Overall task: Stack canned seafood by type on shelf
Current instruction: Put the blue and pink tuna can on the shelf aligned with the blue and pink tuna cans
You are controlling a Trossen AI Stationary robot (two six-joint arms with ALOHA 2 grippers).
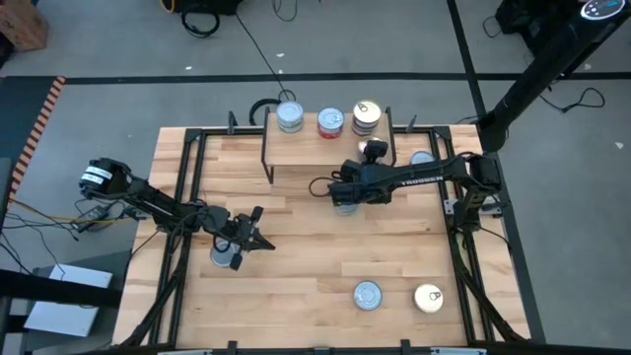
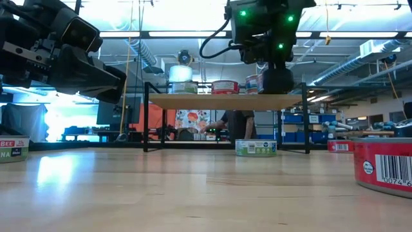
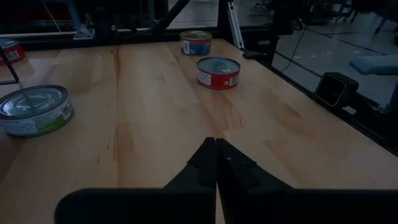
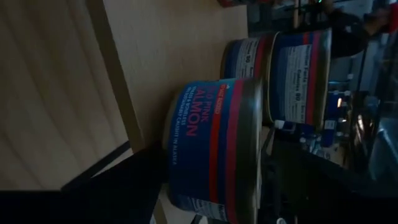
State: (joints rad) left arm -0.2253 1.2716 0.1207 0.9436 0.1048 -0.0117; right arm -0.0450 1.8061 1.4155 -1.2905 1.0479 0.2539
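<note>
We see the small light-wood shelf on thin black wire legs [image 1: 330,148] standing at the far edge of the slatted wooden tabletop [image 1: 315,247]. On its board, from above, sit a silver-blue topped tin stack [image 1: 290,117] on the left, a red-labelled tin [image 1: 330,121] in the middle and a gold pull-tab topped stack [image 1: 366,115] on the right. In the low view the same three groups show on the board [image 2: 225,101], with a green-banded tin [image 2: 255,147] on the table beneath it.

The right gripper [image 1: 373,150] hangs over the right end of the shelf, just in front of the gold-topped stack. Its wrist camera shows a blue tin with a red band and the word SALMON [image 4: 214,146] lying between the dark fingers [image 4: 124,186], with two more blue tins [image 4: 292,74] just behind it on the board. The jaws stand wide, and we cannot tell whether they touch that tin or have let it go.

The left gripper [image 1: 258,229] waits low over the table's left side, fingers pressed together and empty, beside a silver tin [image 1: 226,256]. Near the front edge lie a silver-topped tin [image 1: 368,295] and a gold-topped tin [image 1: 428,298], apart from each other.
</note>
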